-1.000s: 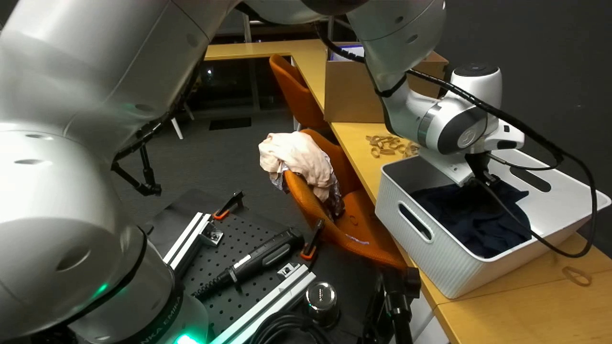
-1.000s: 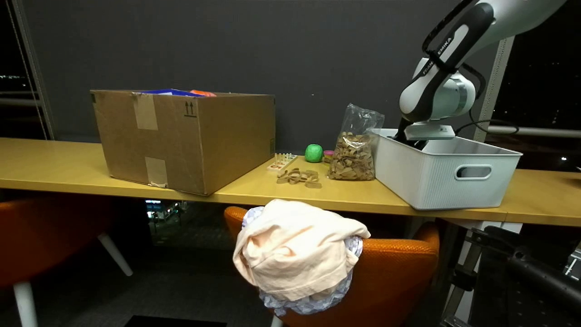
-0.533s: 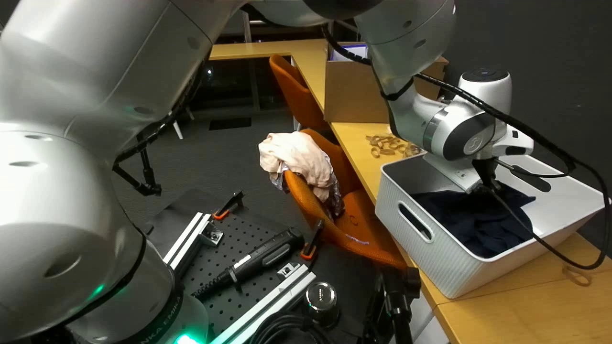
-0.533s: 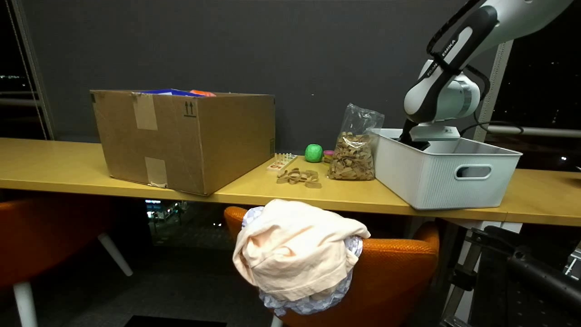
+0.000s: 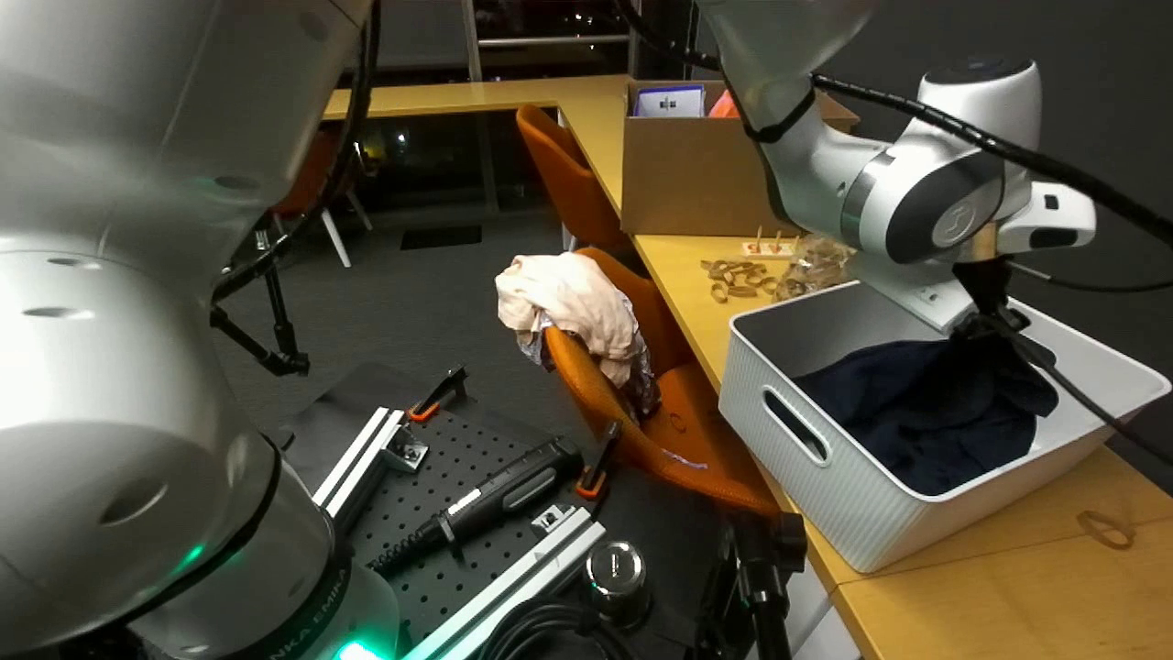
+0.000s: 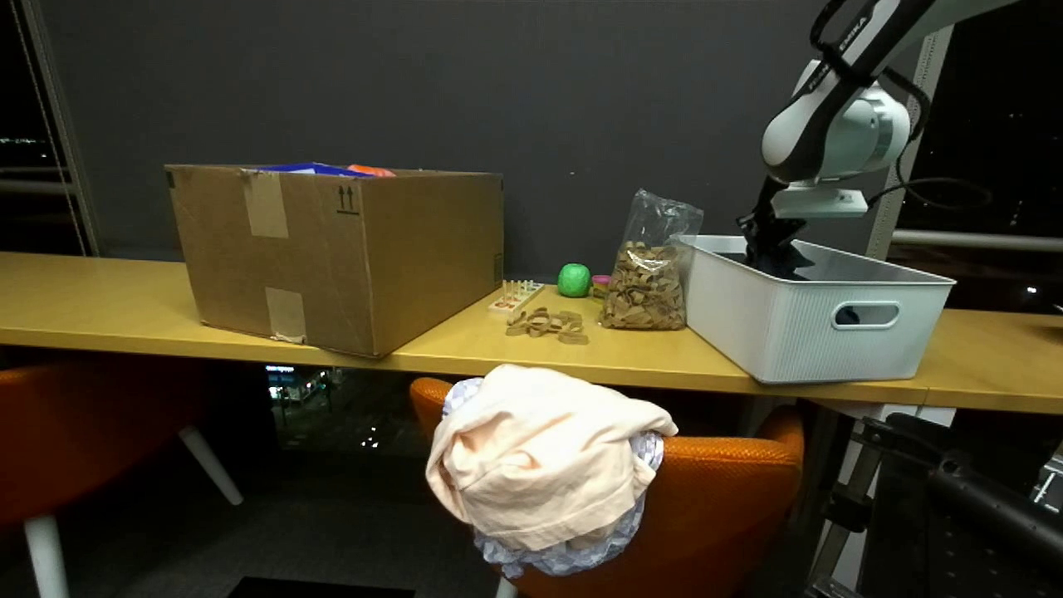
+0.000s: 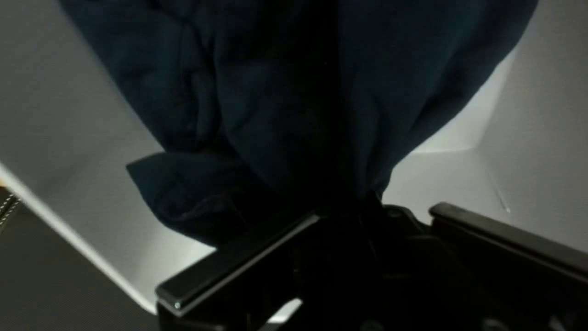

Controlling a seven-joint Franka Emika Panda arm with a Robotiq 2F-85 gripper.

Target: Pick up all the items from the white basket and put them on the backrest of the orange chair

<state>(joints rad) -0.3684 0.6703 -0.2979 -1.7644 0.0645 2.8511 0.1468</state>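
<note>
My gripper [image 7: 353, 209] is shut on a bunched part of the dark navy cloth [image 7: 285, 101], which spreads out beyond the fingers in the wrist view. In an exterior view the navy cloth [image 5: 926, 412] is partly raised, its bulk still inside the white basket [image 5: 825, 504]. The gripper [image 6: 768, 237] stands just above the basket's rim in an exterior view, dark cloth hanging below it. Over the backrest of the orange chair [image 6: 722, 490] lies the pale peach cloth [image 6: 540, 457], on top of the patterned white-lilac cloth [image 6: 573, 556]. Dark shadow hides the fingertips' contact.
A clear bag of brown pieces [image 6: 648, 291] leans by the basket. Loose brown rings [image 6: 548, 324], a peg board [image 6: 516, 295] and a green ball [image 6: 574, 280] lie nearby. A large cardboard box [image 6: 332, 257] stands farther along the table [image 6: 664, 353].
The gripper has closed on the navy cloth and risen, shifting rightward in both exterior views. A part of the cloth has come up with it. The cloths on the chair have not moved.
</note>
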